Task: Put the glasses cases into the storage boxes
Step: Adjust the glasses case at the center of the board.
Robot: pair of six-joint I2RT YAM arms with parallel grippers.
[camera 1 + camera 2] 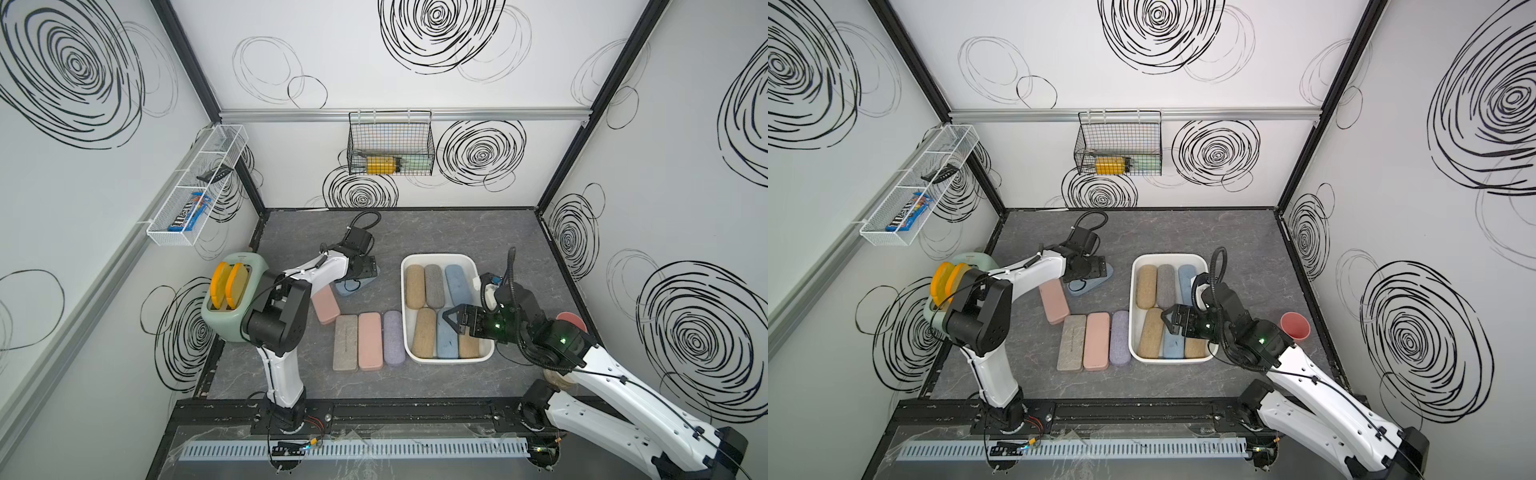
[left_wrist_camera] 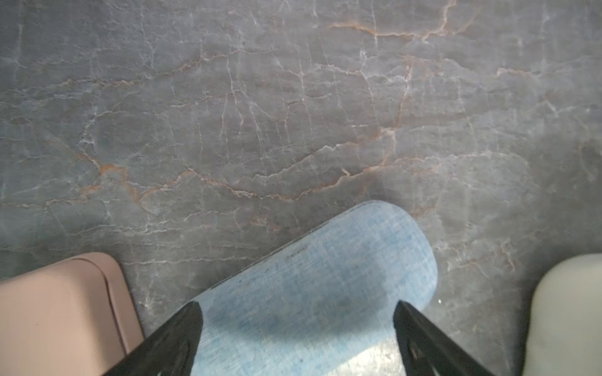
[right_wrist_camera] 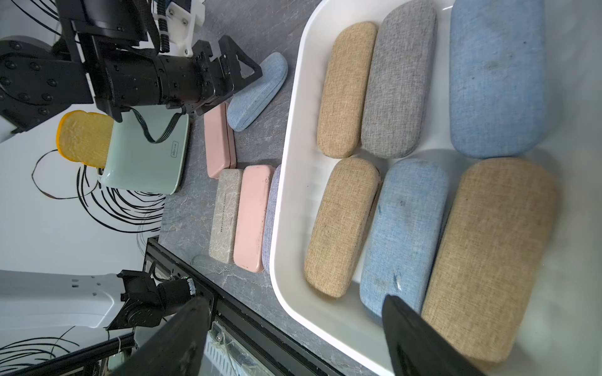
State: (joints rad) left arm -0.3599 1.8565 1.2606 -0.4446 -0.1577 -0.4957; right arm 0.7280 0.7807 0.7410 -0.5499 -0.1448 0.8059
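I am counting eleven glasses cases, and six of them are lying in the white tub (image 1: 440, 257). They are sitting in two rows of three.

My right claw (image 3: 294, 299) is hanging over the row closest to it. That row is made of a tan case (image 3: 342, 228), a blue case (image 3: 404, 234) and a second tan case (image 3: 488, 254). The row farther ahead of the claw is made of a third tan case (image 3: 347, 88), a grey case (image 3: 399, 78) and a second blue case (image 3: 496, 75). The right claw's two fingers are standing wide apart, and it is holding nothing.

Five cases are lying outside the tub on the grey table (image 1: 415, 232). My left claw (image 2: 297, 304) is standing wide too, with one finger on each side of a light blue case (image 2: 325, 276). I am seeing a bit of table between that case and one finger, so the claw is not gripping it. A tilted pink case (image 1: 324, 305) is lying just beside the left claw.

Between my two claws, three cases are lying side by side and touching. They are a grey-beige case (image 1: 345, 343), a flat pink case (image 1: 370, 341) and a lilac case (image 1: 394, 338). The lilac one is sitting just beside the tub.

Well apart from both claws, one green toaster (image 1: 224, 328) is holding two toast slices (image 1: 227, 284). One pink cup (image 1: 1295, 326) is standing near my right arm. Two wire baskets are hanging on the walls, a white basket (image 1: 195, 187) and a black basket (image 1: 390, 143).
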